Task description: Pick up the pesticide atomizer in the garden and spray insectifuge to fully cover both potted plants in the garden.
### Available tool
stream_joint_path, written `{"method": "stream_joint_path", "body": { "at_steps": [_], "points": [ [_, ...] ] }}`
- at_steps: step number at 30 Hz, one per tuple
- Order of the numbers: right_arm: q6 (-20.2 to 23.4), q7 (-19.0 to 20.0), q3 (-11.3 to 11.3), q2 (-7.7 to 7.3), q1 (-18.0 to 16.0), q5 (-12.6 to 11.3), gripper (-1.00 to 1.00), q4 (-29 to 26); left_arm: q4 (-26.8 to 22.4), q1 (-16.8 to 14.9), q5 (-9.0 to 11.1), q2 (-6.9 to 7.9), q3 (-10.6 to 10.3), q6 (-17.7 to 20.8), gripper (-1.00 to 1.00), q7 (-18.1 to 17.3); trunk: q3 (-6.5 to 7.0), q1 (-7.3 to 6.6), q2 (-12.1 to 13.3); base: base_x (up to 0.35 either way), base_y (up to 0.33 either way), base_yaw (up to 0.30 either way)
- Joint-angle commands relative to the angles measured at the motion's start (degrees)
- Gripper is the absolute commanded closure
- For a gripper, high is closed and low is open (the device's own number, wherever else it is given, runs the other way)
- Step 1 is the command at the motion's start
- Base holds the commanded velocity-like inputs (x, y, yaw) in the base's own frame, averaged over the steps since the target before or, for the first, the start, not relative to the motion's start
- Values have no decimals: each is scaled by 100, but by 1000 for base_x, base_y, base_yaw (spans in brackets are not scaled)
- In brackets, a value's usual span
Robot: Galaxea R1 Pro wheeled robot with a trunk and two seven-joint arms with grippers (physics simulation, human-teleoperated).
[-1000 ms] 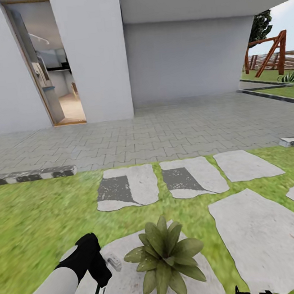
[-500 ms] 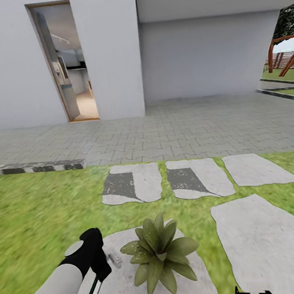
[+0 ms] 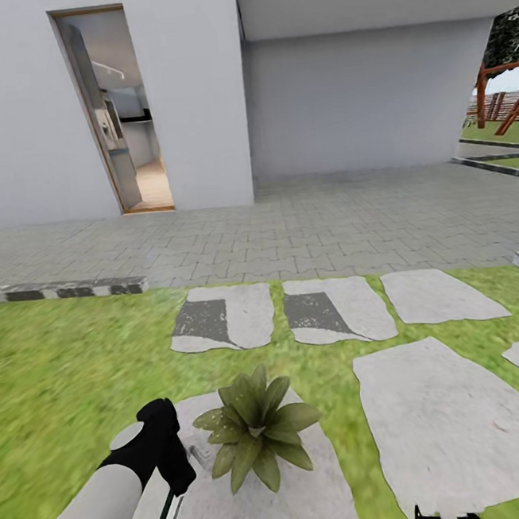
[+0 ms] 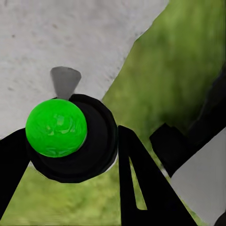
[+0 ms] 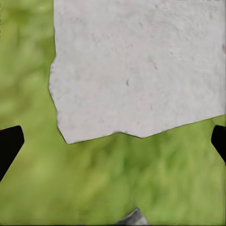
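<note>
The left gripper is clamped on the sprayer — green cap, dark body. One plant sits low in the head view's centre on a stepping stone, pot hidden. The right gripper is spread wide — tips at the view's edges.

Rough matt stone stepping slabs sit in blurry grass; the patio is grey interlocking pavers. The atomizer's green cap looks glossy plastic.
</note>
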Motion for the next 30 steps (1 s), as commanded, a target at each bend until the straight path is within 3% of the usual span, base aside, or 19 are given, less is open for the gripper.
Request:
{"method": "stream_joint_path", "body": {
  "at_steps": [1, 14, 17, 19, 21, 30],
  "points": [
    [-16, -16, -46, 2, -2, 60, -100, 4, -11, -3, -26, 1, -6, 57, 100, -44, -5, -3, -2, -179, -225, 240],
    [-15, -16, -45, 4, -2, 60, -100, 9, -16, 43, -26, 21, 15, 78, 100, -15, -5, -3, -2, 45, -228, 274],
    [-15, -16, -45, 4, -4, 60, -100, 9, -13, 62, -24, 142, 26, 75, 100, -3, -5, -3, -2, 19, -18, 271],
    [-15, -16, -45, 8, -4, 60, -100, 9, 28, 77, 23, 400, 30, 68, 100, -7, -5, -3, -2, 4, -4, 131],
    [-15, -16, -45, 10, -3, 60, -100, 9, 50, 90, 37, 480, 29, 50, 100, -8, -5, -3, -2, 1, -1, 32],
    [-15, -16, -45, 12, -3, 60, -100, 9, 0, 158, 46, 426, 37, 60, 100, 18, -5, -3, -2, 0, 0, 146]
  ]
}}
